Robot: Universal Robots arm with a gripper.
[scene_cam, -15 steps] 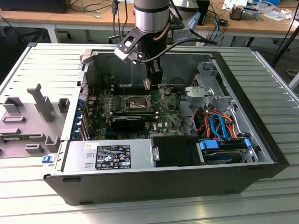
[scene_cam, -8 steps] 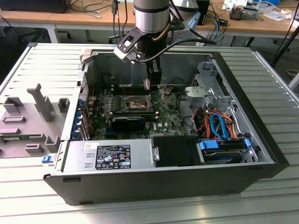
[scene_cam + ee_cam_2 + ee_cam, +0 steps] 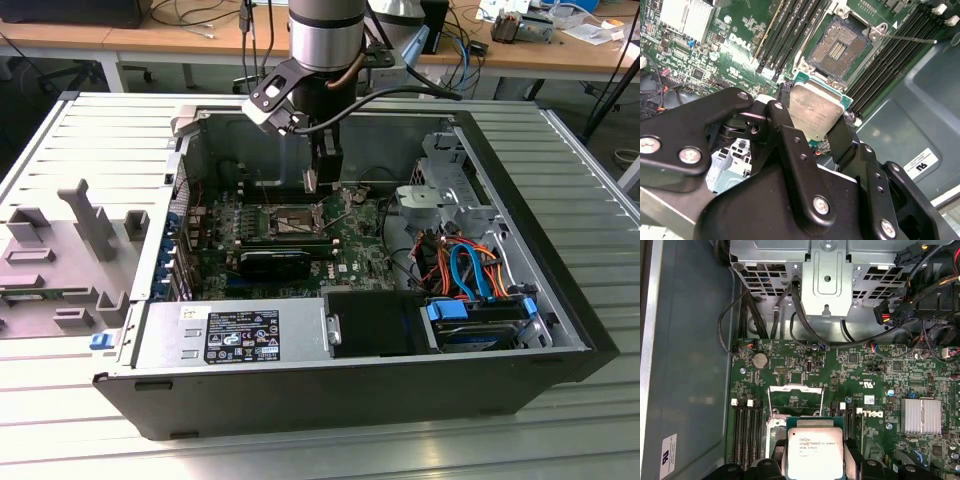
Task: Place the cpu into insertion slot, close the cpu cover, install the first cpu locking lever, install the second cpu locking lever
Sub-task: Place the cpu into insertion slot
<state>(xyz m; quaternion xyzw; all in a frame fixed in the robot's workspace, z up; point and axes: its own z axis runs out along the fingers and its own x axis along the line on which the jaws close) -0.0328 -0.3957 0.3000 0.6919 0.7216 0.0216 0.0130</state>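
Note:
My gripper (image 3: 812, 120) is shut on the cpu (image 3: 815, 112), a flat silvery-grey square held by two opposite edges between the black fingers (image 3: 781, 114). In the first wrist view the cpu (image 3: 815, 450) hangs over the green board and hides most of the socket. The insertion slot (image 3: 840, 45) lies open a little beyond the chip, with its dark centre bare. The cpu cover (image 3: 795, 389) stands raised as a thin silvery frame at the socket's far side. A thin locking lever (image 3: 907, 37) sticks out from the socket's corner. In the exterior view the gripper (image 3: 313, 182) hovers just above the insertion slot (image 3: 285, 222).
Long black memory slots (image 3: 790, 30) flank the socket on both sides. A metal drive cage (image 3: 827, 275) with black cables stands past the board. The open computer case (image 3: 150, 300) has tall walls. Orange and blue cables (image 3: 465, 265) lie at the exterior view's right.

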